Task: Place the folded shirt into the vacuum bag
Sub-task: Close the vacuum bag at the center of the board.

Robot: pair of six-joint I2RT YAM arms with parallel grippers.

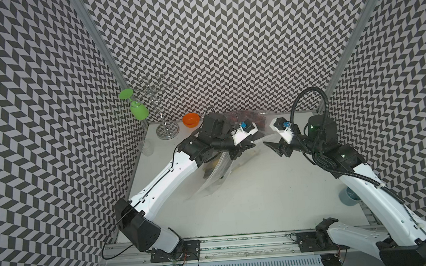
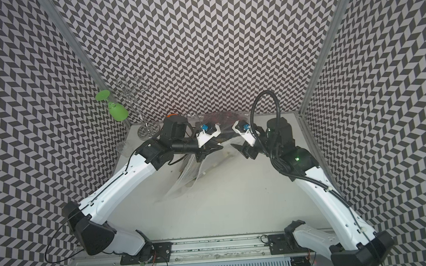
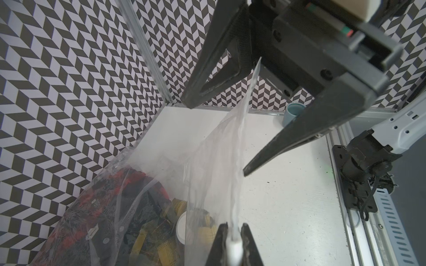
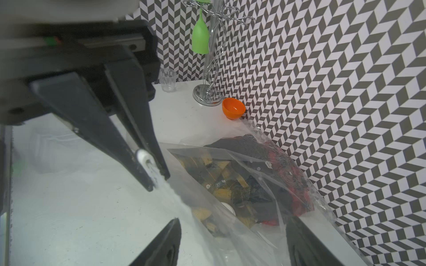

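The main job looks done: the shirt (image 4: pixel 230 179), plaid cloth in yellow-and-black and red-and-black, lies inside the bag (image 4: pixel 288 165). The bag's body sags down to the table (image 1: pixel 262 199) below both sets of jaws. I cannot tell whether that cloth is one garment or two. What seems left is running the mouth of the bag shut and letting go; the frames do not show how much of the seal is already closed.

The left gripper (image 3: pixel 232 228) has its jaws pressed together on the bag's top edge, with the white slider (image 4: pixel 144 159) pinched between them just behind the tips. From that pinch the edge rises as a taut strip and passes between the jaws of the right gripper (image 3: pixel 217 138). Those jaws stand spread wide and clamp nothing; whether the strip brushes an inner face is unclear.

In both top views the two arms reach in from the near rail with elbows bent and forearms raised. Their wrists are turned so the grippers point at each other, tips near but apart, above the bag. The left arm (image 1: pixel 164 183) crosses over the bag's left and middle part, so the shirt sits below and beyond its jaws. The right arm (image 1: pixel 364 187) keeps off to the side of the plastic
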